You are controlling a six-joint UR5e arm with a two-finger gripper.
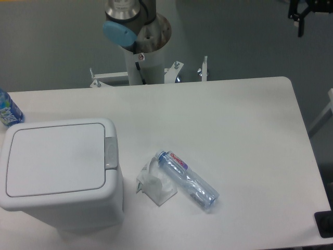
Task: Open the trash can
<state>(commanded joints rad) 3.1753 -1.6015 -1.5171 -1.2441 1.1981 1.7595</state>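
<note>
The trash can is a large white boxy bin at the front left of the table. Its flat lid lies shut, and the grey push-button latch sits on the lid's right edge. The arm's base column stands behind the table's far edge. A dark shape at the top right corner, cut off by the frame edge, looks like part of my gripper. It is far from the bin and well off the table. I cannot make out its jaws.
A clear plastic bottle lies on its side to the right of the bin, beside a small clear plastic piece. Another bottle with a blue label shows at the left edge. A black object sits at the front right corner.
</note>
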